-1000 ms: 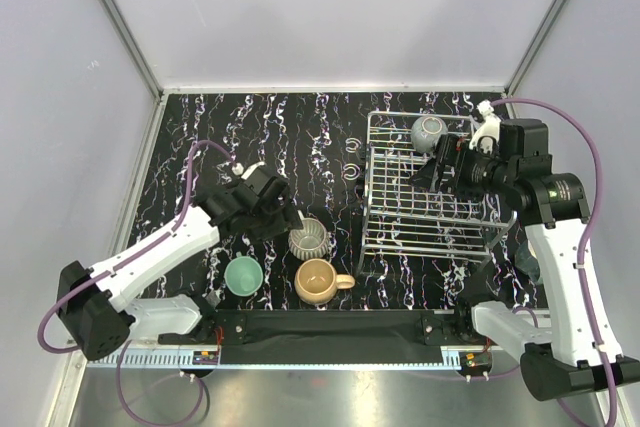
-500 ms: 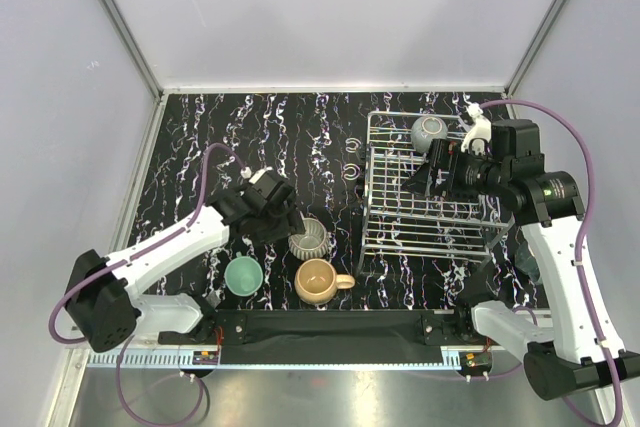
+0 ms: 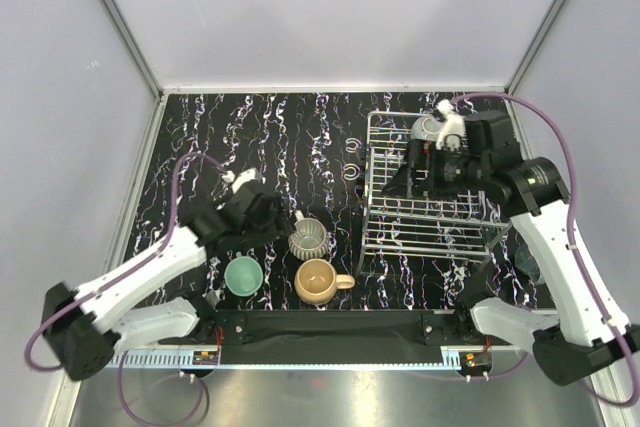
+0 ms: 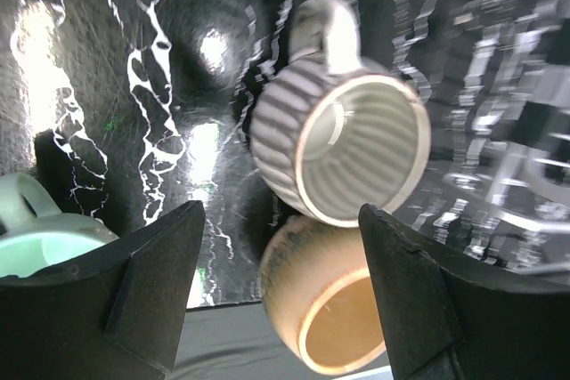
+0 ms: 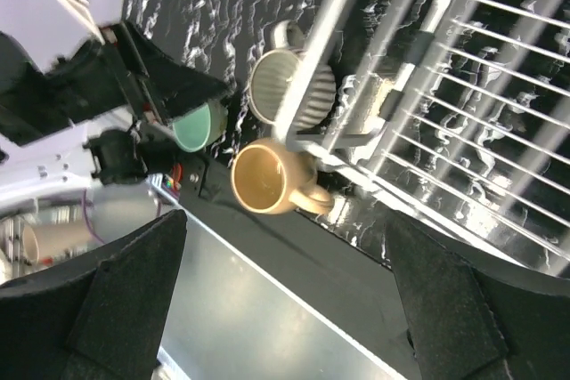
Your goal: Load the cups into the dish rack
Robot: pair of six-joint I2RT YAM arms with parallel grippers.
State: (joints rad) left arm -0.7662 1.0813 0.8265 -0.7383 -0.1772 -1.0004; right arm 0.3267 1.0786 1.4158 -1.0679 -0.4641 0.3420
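L arm (image 3: 150, 267) has kept its gripper nearly in place. The left gripper (image 4: 278, 211) now sits low just beside the striped cup (image 4: 343, 144), jaws well apart w/ nothing held, cup lined up ahead in the wrist view. R arm (image 3: 555, 237) has slid left across the dish rack (image 3: 425, 222), away from the grey-green cup (image 3: 430, 130) resting at the rack's far end. The right gripper (image 3: 412, 175) hangs over the wires, spread wide, empty. So 1 cup is loaded & the striped cup is prob the next pick. The tan cup (image 3: 318, 280) & teal-green cup (image 3: 243, 274) wait on the table (image 3: 250, 127), outside the rack
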